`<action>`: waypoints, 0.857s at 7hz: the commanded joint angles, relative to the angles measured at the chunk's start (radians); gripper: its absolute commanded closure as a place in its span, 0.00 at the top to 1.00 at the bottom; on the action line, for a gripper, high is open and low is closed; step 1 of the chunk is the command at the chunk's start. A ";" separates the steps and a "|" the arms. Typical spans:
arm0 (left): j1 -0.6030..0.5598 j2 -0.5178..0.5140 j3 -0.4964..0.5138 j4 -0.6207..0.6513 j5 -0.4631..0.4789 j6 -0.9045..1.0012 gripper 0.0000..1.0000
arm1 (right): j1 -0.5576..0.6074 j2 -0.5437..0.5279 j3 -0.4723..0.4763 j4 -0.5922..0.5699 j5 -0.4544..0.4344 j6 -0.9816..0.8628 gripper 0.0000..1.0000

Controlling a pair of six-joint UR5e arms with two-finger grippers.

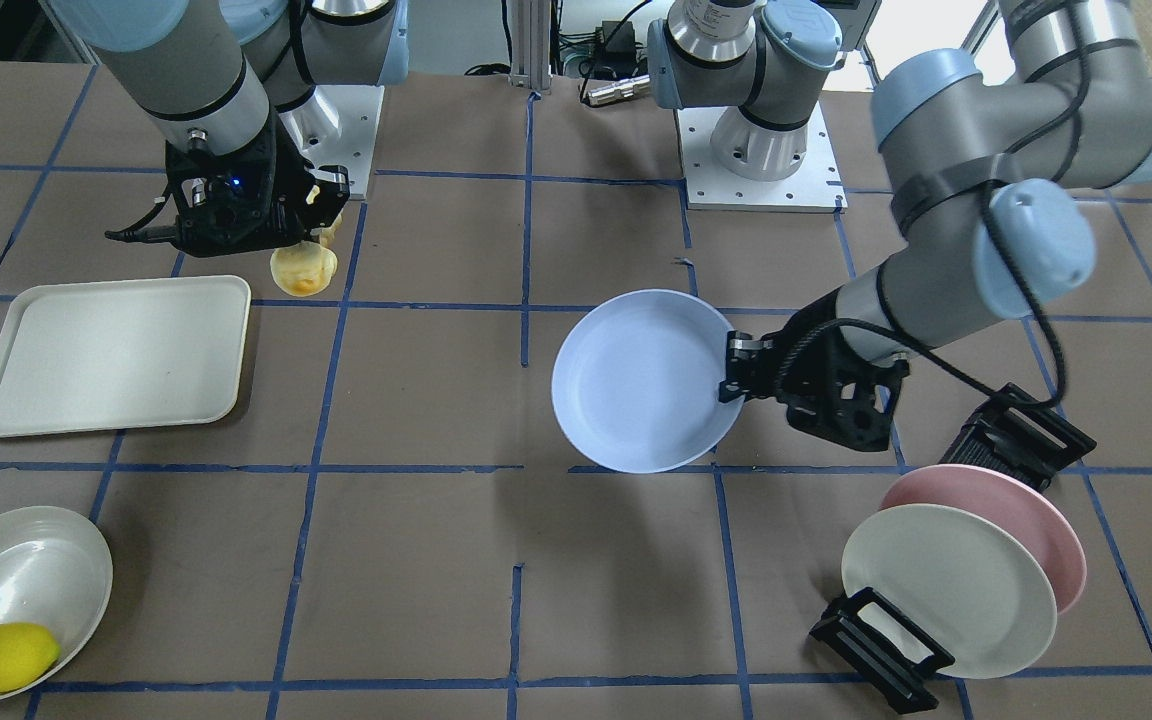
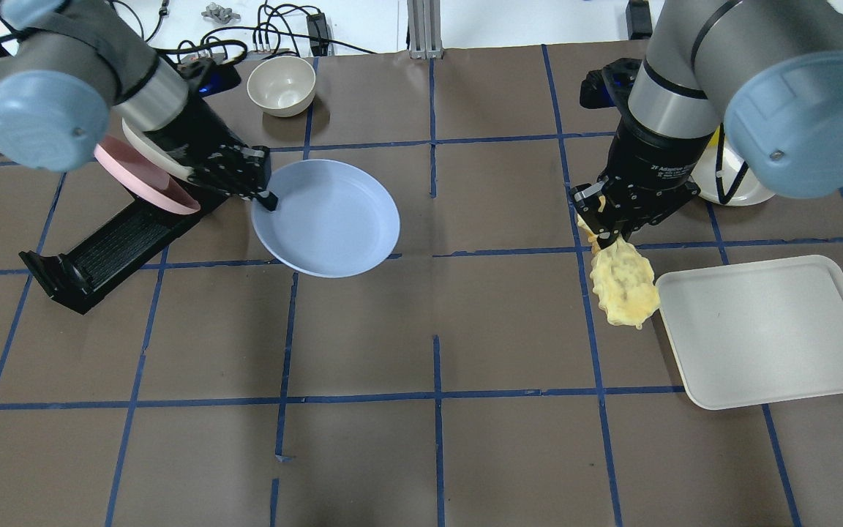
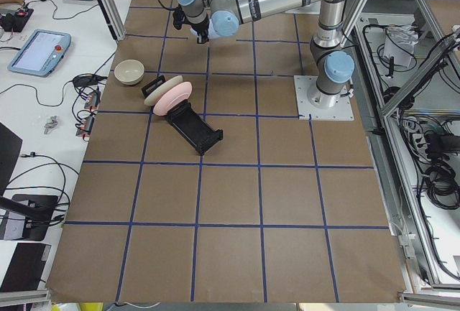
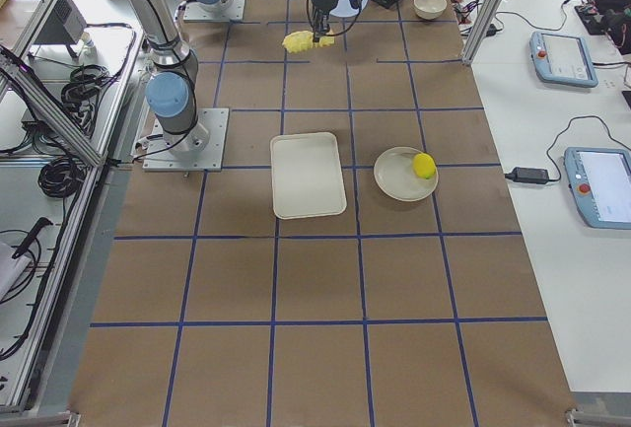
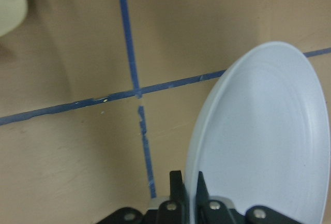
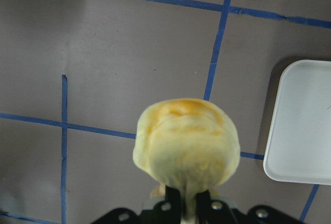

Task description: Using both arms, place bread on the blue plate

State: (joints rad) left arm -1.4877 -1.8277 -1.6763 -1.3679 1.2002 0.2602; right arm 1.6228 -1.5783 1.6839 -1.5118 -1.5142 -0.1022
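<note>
My left gripper (image 2: pixel 264 194) is shut on the near rim of the blue plate (image 2: pixel 326 218) and holds it slightly tilted well above the table, left of centre. The front view shows the plate (image 1: pixel 636 385) and this gripper (image 1: pixel 736 370). The left wrist view shows the rim (image 5: pixel 264 141) between the fingers. My right gripper (image 2: pixel 601 227) is shut on one end of the bread (image 2: pixel 623 282), which hangs down beside the white tray's corner. The right wrist view shows its golden-brown end (image 6: pixel 186 146). The bread (image 1: pixel 303 268) is far from the plate.
A white tray (image 2: pixel 773 329) lies at the right. A bowl (image 1: pixel 21 590) holds a lemon (image 1: pixel 4 657). A black rack (image 2: pixel 110 249) holds a pink plate (image 1: pixel 1026 520) and a cream plate (image 1: pixel 946 590). A small cream bowl (image 2: pixel 281 86) stands at the back.
</note>
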 commanded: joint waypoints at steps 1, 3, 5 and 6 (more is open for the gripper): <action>-0.100 -0.091 -0.097 0.289 -0.072 -0.131 0.13 | 0.072 0.056 0.020 -0.141 0.026 0.099 0.14; -0.132 -0.157 -0.098 0.355 -0.113 -0.153 0.13 | 0.150 0.122 0.017 -0.224 0.040 0.119 0.14; -0.160 -0.200 -0.100 0.412 -0.111 -0.154 0.14 | 0.172 0.216 0.002 -0.324 0.043 0.122 0.15; -0.161 -0.203 -0.105 0.415 -0.111 -0.156 0.31 | 0.176 0.259 -0.021 -0.355 0.043 0.121 0.15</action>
State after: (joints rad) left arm -1.6417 -2.0187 -1.7776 -0.9682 1.0894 0.1062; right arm 1.7893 -1.3742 1.6836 -1.8207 -1.4717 0.0185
